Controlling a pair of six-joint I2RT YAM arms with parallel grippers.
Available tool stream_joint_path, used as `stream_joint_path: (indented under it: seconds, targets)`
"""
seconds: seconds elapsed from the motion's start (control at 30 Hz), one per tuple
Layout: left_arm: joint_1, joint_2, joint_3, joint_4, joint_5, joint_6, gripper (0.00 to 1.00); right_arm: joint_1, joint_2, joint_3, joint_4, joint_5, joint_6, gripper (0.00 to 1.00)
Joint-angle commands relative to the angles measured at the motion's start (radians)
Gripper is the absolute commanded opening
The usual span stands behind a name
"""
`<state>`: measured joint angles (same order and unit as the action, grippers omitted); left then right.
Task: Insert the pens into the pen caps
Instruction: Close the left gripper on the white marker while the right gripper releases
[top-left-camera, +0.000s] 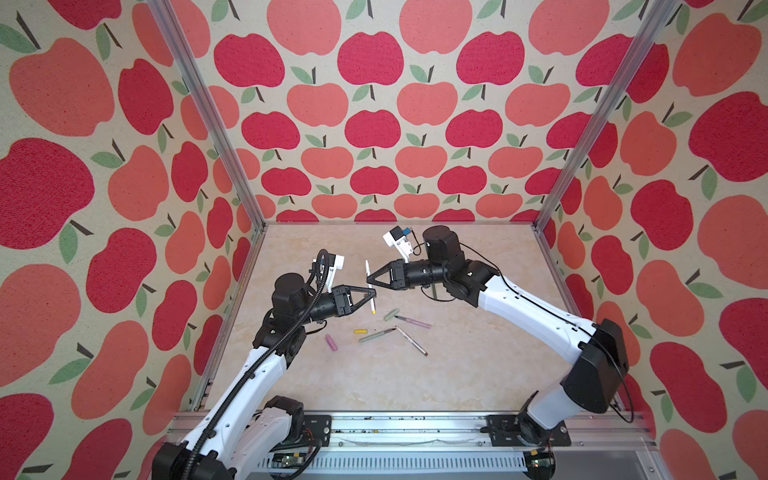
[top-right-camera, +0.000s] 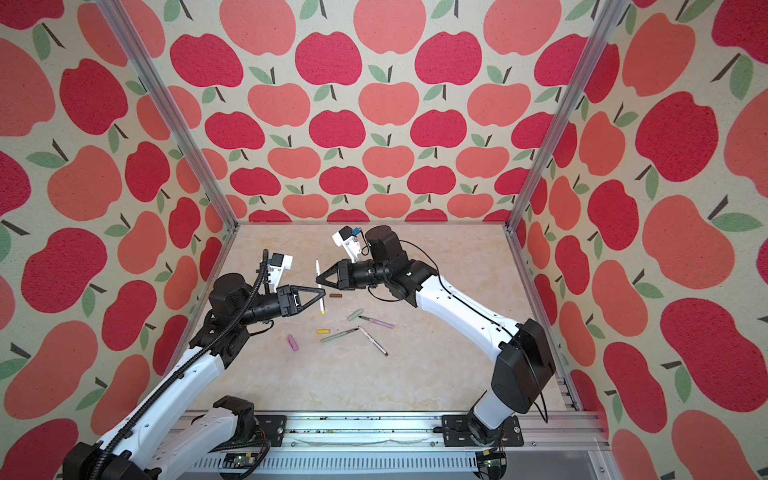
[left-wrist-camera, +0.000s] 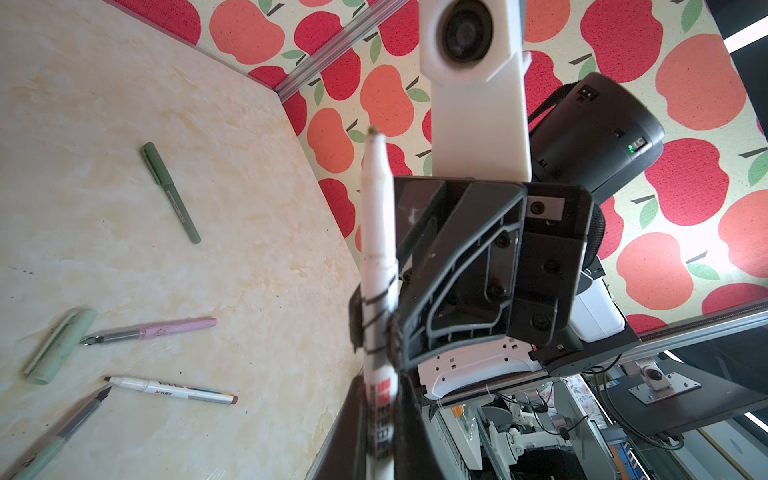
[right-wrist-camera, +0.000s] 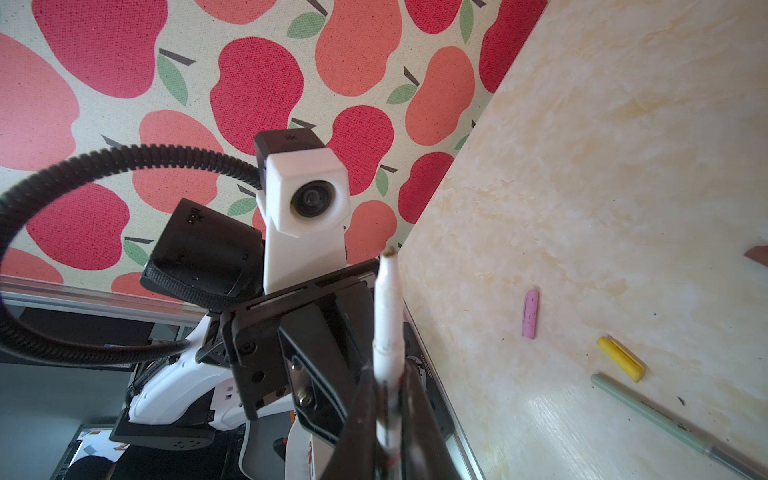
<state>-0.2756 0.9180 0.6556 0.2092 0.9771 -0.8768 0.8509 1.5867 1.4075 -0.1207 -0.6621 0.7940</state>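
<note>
Nearest, on the front rail (top-left-camera: 395, 428), sit my two arms, both locked to one white pen (left-wrist-camera: 376, 216) in mid-air; if either pulls off-line, I judge the pen could twist, slip and fall to the surface (top-left-camera: 457, 382); no cap is held, so capping cannot start. My left arm (top-left-camera: 257, 365) reaches in from the left, my right arm (top-left-camera: 536, 307) from the right, wrists near level, tips almost meeting; left jaws shut on the barrel's near part, right jaws shut just beyond; yellow cap (top-left-camera: 360, 331) lies loose on the surface nearby.
</note>
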Motion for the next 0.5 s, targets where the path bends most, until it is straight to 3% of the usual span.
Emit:
stream_joint_path:
  seconds: [0.0,0.2,0.47]
  targets:
    - [-0.001,-0.009,0.030,-0.042,-0.036,0.038,0.00,0.009,-0.014,0.017,0.000,-0.018,-0.025,0.16]
    - [0.022,-0.087,0.060,-0.288,-0.131,0.155,0.00,-0.004,-0.027,0.062,-0.111,0.048,-0.096,0.41]
    - [0.091,-0.232,0.083,-0.689,-0.275,0.237,0.00,0.001,0.010,0.130,-0.430,0.264,-0.301,0.45]
